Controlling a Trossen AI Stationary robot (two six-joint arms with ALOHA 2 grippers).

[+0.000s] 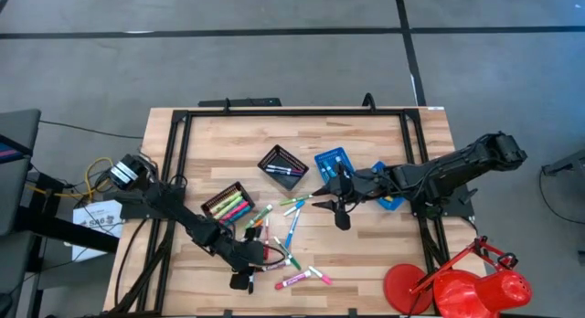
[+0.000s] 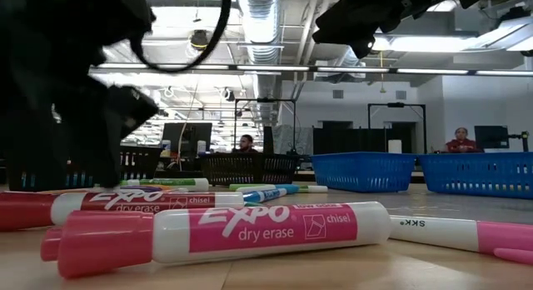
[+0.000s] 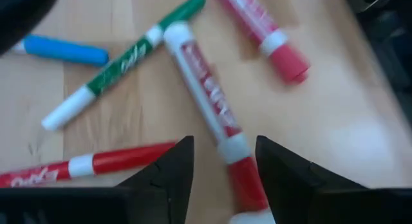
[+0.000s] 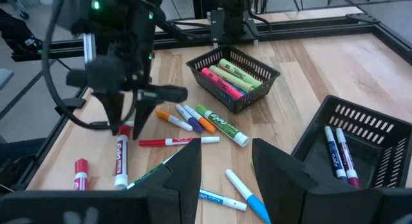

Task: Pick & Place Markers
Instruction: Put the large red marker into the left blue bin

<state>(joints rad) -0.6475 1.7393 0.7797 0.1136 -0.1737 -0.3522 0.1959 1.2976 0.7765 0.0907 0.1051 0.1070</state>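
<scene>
Red-capped marker [image 3: 215,114] lies between the left gripper's [image 3: 222,169] spread fingers, likely lined up for grasping; beyond it, right gripper [image 4: 225,169] waits, fingers apart.

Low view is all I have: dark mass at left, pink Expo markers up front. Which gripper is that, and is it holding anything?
Observer: That's the left gripper. It is open, with its fingers on either side of a red-capped marker that lies on the table, unclamped.
Operator: Right one?
Observer: The right gripper is open and empty, hovering above the loose markers mid-table.
Operator: Anything in the trays?
Observer: Yes. One black tray holds pink and yellow-green markers. A second black tray holds a few more.
</scene>
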